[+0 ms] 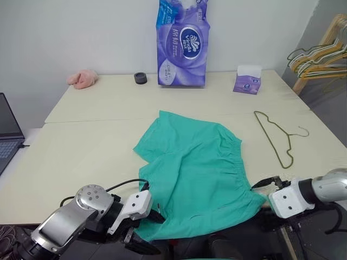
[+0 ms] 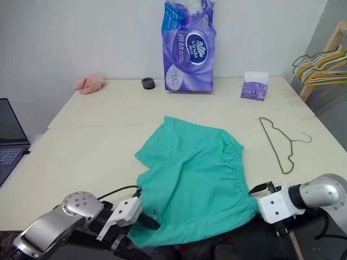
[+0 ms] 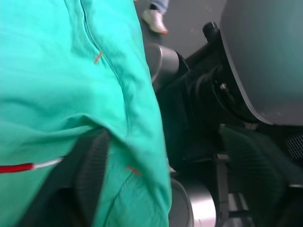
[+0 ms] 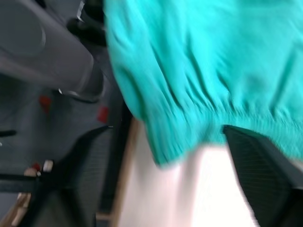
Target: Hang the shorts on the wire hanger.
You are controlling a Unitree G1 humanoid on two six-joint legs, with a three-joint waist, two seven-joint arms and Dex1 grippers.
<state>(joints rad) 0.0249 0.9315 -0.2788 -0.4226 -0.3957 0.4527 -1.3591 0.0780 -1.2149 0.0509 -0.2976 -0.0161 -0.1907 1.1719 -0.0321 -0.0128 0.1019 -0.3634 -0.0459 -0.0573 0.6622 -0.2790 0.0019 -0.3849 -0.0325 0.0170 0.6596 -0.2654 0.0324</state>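
The teal-green shorts (image 1: 195, 173) lie spread on the cream table (image 1: 87, 146), their near part hanging over the front edge and the gathered waistband facing right. The olive wire hanger (image 1: 276, 138) lies flat on the table to their right, apart from them. My left gripper (image 3: 173, 175) is at the near left corner of the shorts, jaws wide apart, with one finger over the fabric. My right gripper (image 4: 168, 165) stands open at the near waistband corner. That corner hangs loose between its fingers (image 4: 258, 163).
A tall purple tissue pack (image 1: 182, 43), a small tissue box (image 1: 248, 80), a black roll (image 1: 140, 78) and a pink cloth (image 1: 83, 79) stand along the back. A laptop (image 1: 8, 135) is at the left. Bunched hangers (image 1: 320, 57) hang at the far right.
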